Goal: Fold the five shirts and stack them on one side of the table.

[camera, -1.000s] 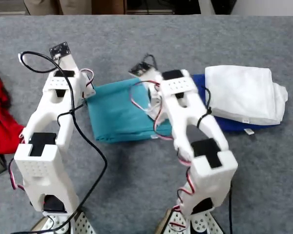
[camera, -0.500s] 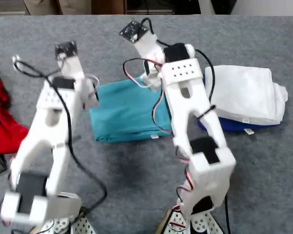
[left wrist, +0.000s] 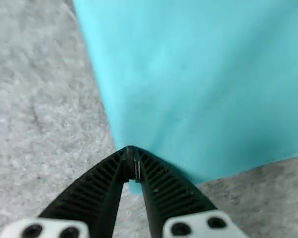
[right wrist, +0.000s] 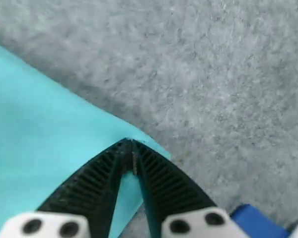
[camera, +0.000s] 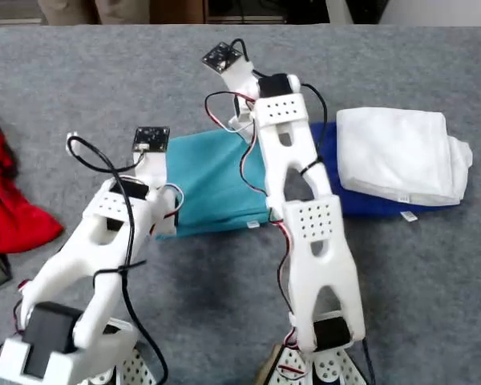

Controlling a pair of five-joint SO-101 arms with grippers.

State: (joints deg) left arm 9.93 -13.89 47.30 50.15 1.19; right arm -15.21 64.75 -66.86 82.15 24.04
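**Both claws closed at opposite corners of the teal shirt**

The teal shirt (camera: 212,180) is lying folded into a flat rectangle near the middle of the grey table (camera: 401,72), and every other thing here is being placed from it.

The left claw (left wrist: 132,166) is sitting at the shirt's near corner on the left arm's side. Its dark ribbed fingers (left wrist: 94,191) are pressed together, with their tips meeting right over the point of the cloth. A sliver of teal is showing just past the tips. Whether any fabric is caught between them cannot be told.

The right claw (right wrist: 129,151) is sitting at the shirt's far corner on the right arm's side, diagonally across from the left one. Its fingers (right wrist: 169,186) are likewise pressed together, with the tips resting on the corner's edge where teal is meeting grey. Here too it is unclear whether cloth is being pinched.

On the right arm's side of the teal shirt, a folded white shirt (camera: 397,152) is lying on top of a blue shirt (camera: 361,204). The blue shirt's edge is stopping short of the teal one behind the right arm.

Well apart on the teal shirt's other side, a red shirt (camera: 8,208) is lying crumpled at the table's edge.
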